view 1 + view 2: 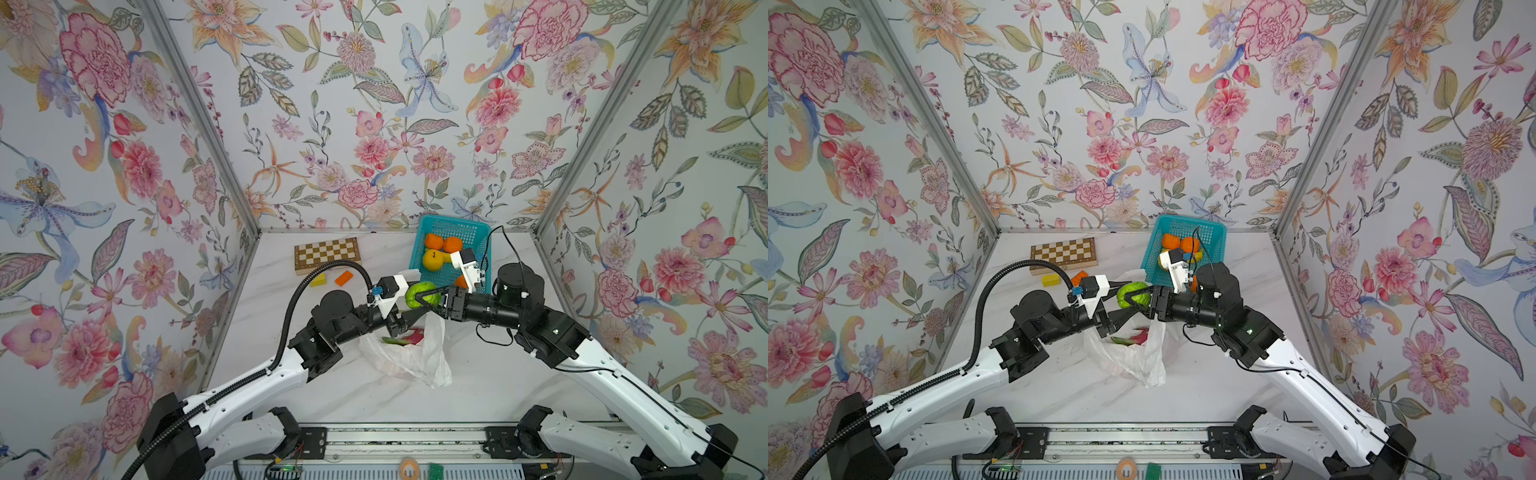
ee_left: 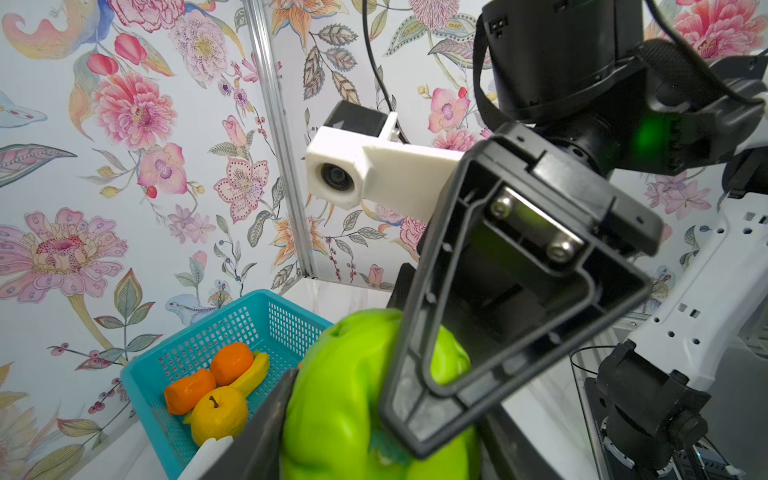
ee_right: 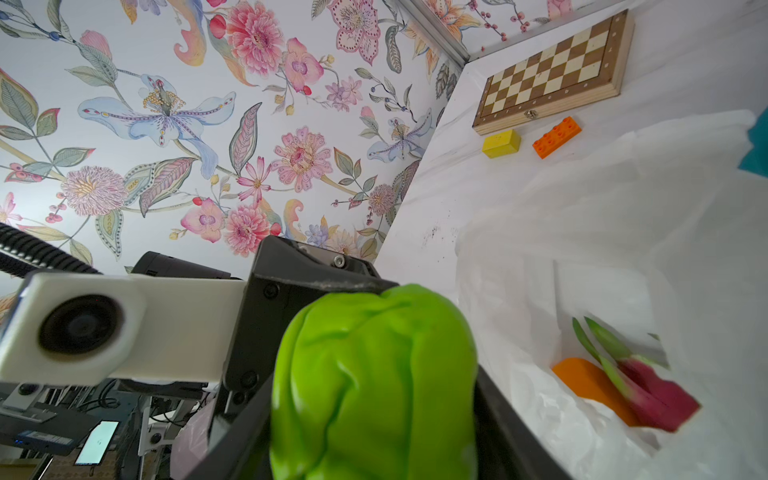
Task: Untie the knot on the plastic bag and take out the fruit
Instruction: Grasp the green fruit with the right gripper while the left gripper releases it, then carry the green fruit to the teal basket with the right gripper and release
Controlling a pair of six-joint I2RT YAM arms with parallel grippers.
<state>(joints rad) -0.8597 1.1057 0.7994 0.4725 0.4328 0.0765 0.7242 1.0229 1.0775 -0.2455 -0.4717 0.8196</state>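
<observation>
Top views first: where is your green fruit (image 1: 1130, 289)?
— In both top views it is held up over the table (image 1: 332, 395), above the plastic bag (image 1: 415, 361), between your two grippers and just beside the teal basket (image 1: 457, 230).

And the grippers?
— Your left gripper (image 1: 406, 316) is clamped on it, about half-wide. Your right gripper (image 1: 419, 300) grips it too; the left wrist view shows one of its fingers (image 2: 419, 411) pressed against the skin.

What's in the bag?
— The right wrist view shows its mouth open, with a dragon fruit (image 3: 656, 395) and an orange piece (image 3: 582, 380) inside. Oranges (image 1: 434, 241) and a yellow apple (image 1: 432, 259) lie in the basket.
</observation>
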